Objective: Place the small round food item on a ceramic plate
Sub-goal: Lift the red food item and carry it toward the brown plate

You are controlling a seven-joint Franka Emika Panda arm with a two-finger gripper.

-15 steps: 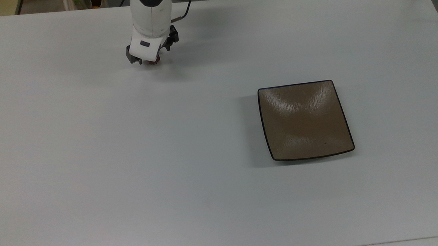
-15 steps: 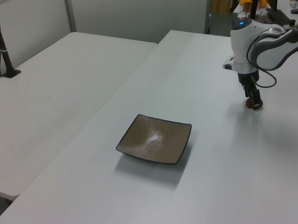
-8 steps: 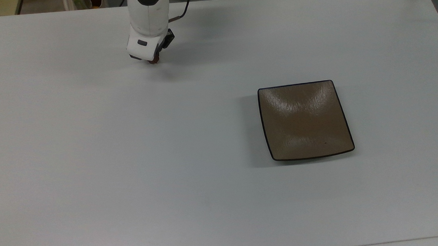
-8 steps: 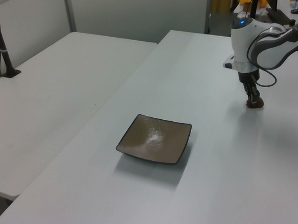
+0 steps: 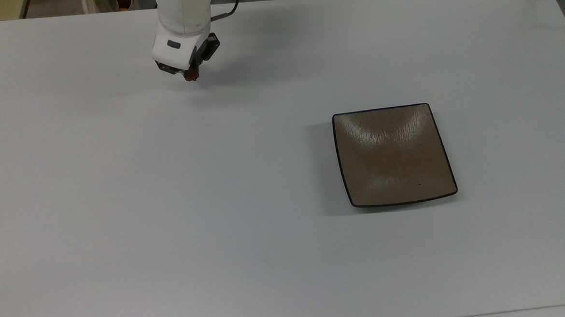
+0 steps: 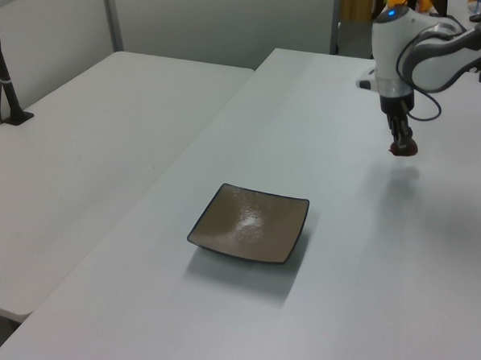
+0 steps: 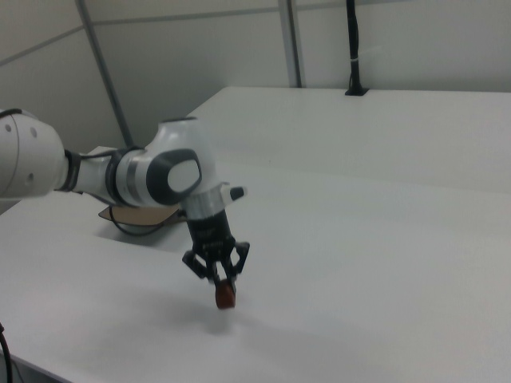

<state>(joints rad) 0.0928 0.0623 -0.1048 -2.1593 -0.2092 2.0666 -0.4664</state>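
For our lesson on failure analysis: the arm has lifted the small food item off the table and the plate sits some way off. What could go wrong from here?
1. The small round food item hangs at the very tips of the gripper, so it could slip out during the carry.
2. It is rounded, and the ceramic plate is shallow; released from too high, it might roll or bounce off.
3. If it falls on the table, it could roll away.

Open tabletop between gripper and plate

The white table was left bare between the black two-finger gripper, held raised, and the square tan-brown ceramic plate, well apart; no obstacle was seen across that stretch.
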